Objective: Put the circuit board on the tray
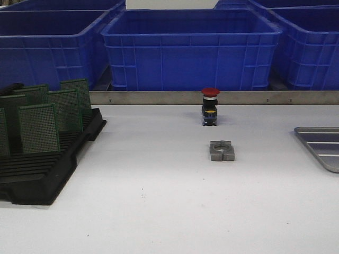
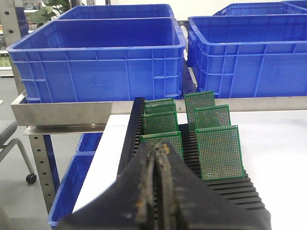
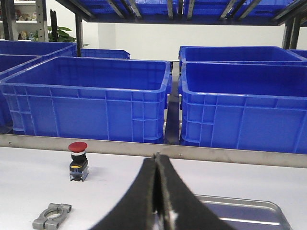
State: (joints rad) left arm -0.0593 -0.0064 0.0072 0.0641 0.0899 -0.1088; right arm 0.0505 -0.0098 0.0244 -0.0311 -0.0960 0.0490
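Observation:
Several green circuit boards [image 1: 39,128] stand upright in a black slotted rack [image 1: 45,172] at the left of the table. They also show in the left wrist view [image 2: 219,151], in the rack [image 2: 242,189]. The silver-grey tray [image 1: 324,147] lies at the table's right edge, half out of the front view, and its rim [image 3: 240,200] shows in the right wrist view. My left gripper [image 2: 157,148] is shut and empty, just short of the rack's near boards. My right gripper [image 3: 157,157] is shut and empty, near the tray. Neither arm shows in the front view.
A red-capped push button [image 1: 210,107] stands at mid-table near the back, and a grey metal clamp block [image 1: 222,150] lies in front of it. Large blue crates [image 1: 190,50] line a shelf behind a metal rail [image 1: 212,97]. More blue crates [image 2: 72,187] sit below the table's left edge.

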